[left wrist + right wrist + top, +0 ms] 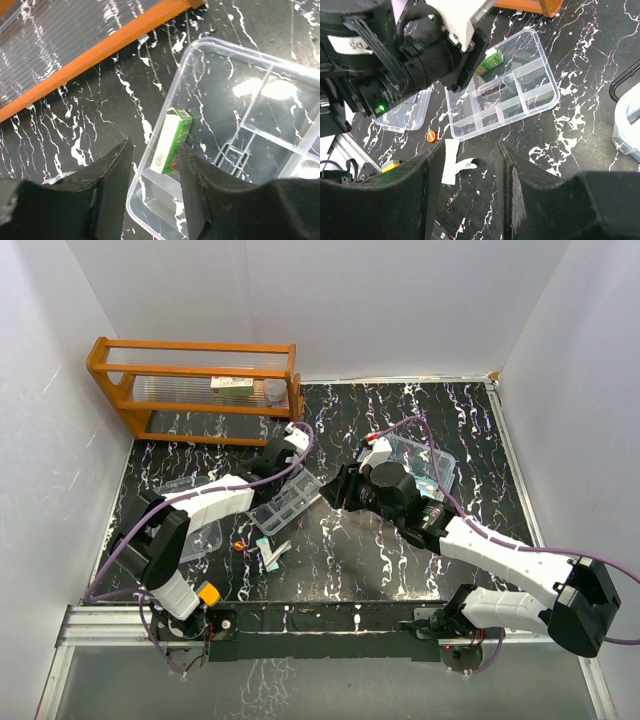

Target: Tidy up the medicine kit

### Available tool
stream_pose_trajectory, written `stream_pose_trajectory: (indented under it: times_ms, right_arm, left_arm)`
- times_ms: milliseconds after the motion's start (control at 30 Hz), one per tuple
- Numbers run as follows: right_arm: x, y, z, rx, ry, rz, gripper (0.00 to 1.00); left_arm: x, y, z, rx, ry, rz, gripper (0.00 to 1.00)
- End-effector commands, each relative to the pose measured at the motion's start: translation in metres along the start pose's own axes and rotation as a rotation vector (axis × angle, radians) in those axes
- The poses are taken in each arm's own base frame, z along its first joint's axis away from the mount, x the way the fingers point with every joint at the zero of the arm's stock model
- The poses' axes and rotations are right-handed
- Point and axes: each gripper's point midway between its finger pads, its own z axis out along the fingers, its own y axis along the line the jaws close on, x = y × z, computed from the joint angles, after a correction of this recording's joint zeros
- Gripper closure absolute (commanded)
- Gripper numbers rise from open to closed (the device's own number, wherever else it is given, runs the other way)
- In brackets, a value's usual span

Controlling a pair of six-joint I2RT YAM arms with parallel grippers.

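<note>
Three clear pieces of the medicine kit sit apart on the black marbled tabletop. Towards its left edge lies the flat clear lid. It looks thin, light and slippery, so pinch it at the rim. Near the middle lies the clear divided tray insert, with a small green carton in one corner compartment. Your left gripper hangs over that corner, jaws parted and holding nothing. The tray probably flexes, so take it gently by an outer wall. Right of centre, nearer the far edge, stands the clear rounded-corner box. Your right gripper is partly spread and empty.
</note>
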Motion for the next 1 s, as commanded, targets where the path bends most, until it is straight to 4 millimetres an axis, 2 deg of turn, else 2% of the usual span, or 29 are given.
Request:
stream_pose_trajectory:
  times_ms: [0,133,267,467,700,967]
  right_arm:
    - [-0.016,0.008,-0.003,-0.025,-0.069,0.017,0.58]
    - [-0.015,0.008,-0.002,-0.027,-0.065,0.020,0.58]
    - [-0.015,0.009,-0.002,-0.030,-0.064,0.021,0.58]
    - [-0.015,0.007,-0.003,-0.027,-0.067,0.021,0.58]
    - [-0.012,0.006,-0.002,-0.022,-0.063,0.024,0.58]
    - [-0.011,0.004,-0.002,-0.016,-0.061,0.026,0.58]
  left_arm:
    - [-0.009,0.018,-0.005,-0.012,-0.015,-0.038,0.57]
    - [0.004,0.014,0.005,0.015,0.050,-0.009,0.57]
    - [0.009,0.004,0.010,0.056,0.074,0.002,0.67]
    - [0.020,-0.004,0.015,0.073,0.106,0.020,0.76]
    - [0.020,-0.016,0.011,0.097,0.101,0.030,0.83]
    - [0.023,-0.023,0.005,-0.005,0.086,0.076,0.84]
